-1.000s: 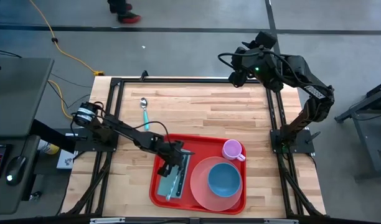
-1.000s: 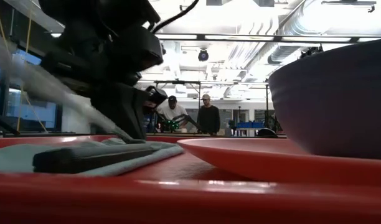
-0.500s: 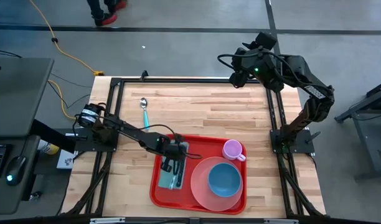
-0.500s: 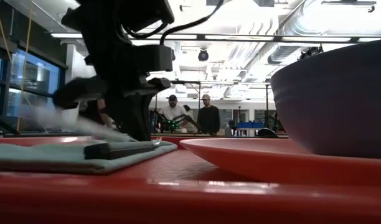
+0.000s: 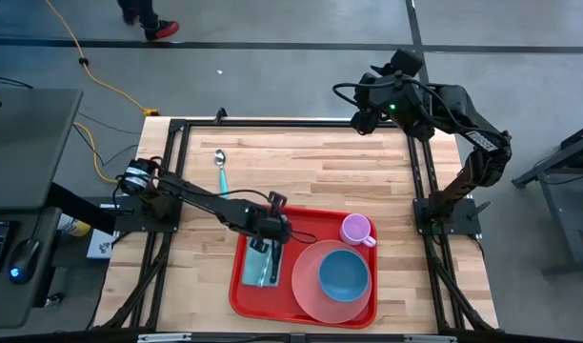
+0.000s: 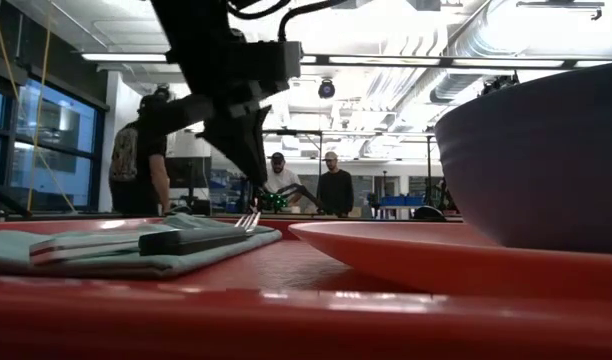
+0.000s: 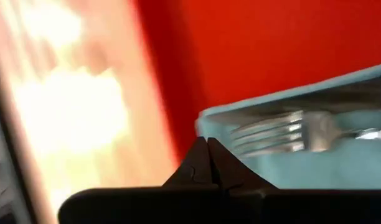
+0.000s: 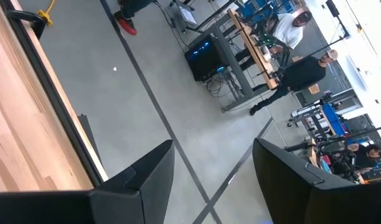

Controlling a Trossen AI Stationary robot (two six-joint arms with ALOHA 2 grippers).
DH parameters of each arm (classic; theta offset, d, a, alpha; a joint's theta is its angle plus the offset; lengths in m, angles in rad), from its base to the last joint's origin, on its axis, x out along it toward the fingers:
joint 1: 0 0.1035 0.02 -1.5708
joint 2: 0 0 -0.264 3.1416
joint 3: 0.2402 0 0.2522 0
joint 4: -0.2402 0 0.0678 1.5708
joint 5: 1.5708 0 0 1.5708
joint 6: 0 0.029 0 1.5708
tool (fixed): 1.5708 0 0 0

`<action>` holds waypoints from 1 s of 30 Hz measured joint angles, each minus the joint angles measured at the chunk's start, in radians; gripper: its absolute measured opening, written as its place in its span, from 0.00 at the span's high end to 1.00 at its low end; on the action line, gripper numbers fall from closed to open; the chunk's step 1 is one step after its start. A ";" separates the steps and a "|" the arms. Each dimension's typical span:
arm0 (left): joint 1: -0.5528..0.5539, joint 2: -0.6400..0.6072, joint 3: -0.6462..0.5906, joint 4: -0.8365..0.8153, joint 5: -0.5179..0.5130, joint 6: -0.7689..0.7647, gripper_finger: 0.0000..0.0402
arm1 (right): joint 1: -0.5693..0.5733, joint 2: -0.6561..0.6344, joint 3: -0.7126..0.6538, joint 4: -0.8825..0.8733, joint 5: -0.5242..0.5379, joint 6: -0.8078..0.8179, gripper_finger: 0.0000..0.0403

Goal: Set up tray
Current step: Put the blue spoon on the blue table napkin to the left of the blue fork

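— Tray [image 5: 304, 217] first: where?
— Red, rectangular, flat on the wooden table [image 5: 301, 167], toward six o'clock of the tabletop in the high view, a little right of centre. Near rim right at the lens in the low view.
— And on it?
— Round salmon-pink plate [image 5: 306, 286] filling the four-to-five o'clock part, blue bowl [image 5: 344, 273] sitting in it. Pink mug [image 5: 355, 230] at about two o'clock of the tray, touching or just beside the plate's rim; cannot tell which. Teal napkin [image 5: 251, 272] laid along the nine o'clock side, with a fork [image 7: 284, 132] and a dark-handled utensil [image 6: 191, 239] lying on top, tines pointing toward twelve o'clock.
— Left gripper [image 5: 275, 227]?
— Over the napkin's twelve o'clock end, lifted clear of the cloth in the low view, arm stretched in from nine o'clock. Fingers [image 7: 206, 163] pressed together, tips meeting, nothing between them.
— Right gripper [image 8: 212, 171]?
— Parked high by the table's one o'clock corner, well apart from the tray, facing out to the floor. Fingers about half open, nothing between.
— Anything else on the table?
— Teal-handled spoon [image 5: 221, 169] on bare wood at about eleven o'clock of the tray, well apart from it.
— Beyond the table?
— People standing in the room behind, seen in the low view; one more walking past at twelve o'clock in the high view.
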State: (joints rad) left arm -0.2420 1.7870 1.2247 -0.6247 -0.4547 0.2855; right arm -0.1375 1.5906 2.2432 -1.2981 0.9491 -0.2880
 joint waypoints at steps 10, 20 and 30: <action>0.239 -0.191 0.055 -0.494 -0.214 -0.560 0.98 | 0.000 0.000 0.000 -0.081 -0.017 0.077 0.51; 0.508 -0.397 0.056 -0.678 -0.181 -0.904 0.98 | 0.000 -0.001 0.000 -0.167 -0.014 0.150 0.51; 0.734 -0.394 -0.053 -0.638 -0.003 -1.007 0.98 | 0.000 -0.008 0.000 -0.204 -0.048 0.231 0.51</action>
State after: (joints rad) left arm 0.4918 1.3933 1.1721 -1.2623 -0.4582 -0.7219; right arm -0.1375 1.5821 2.2433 -1.5019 0.9015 -0.0566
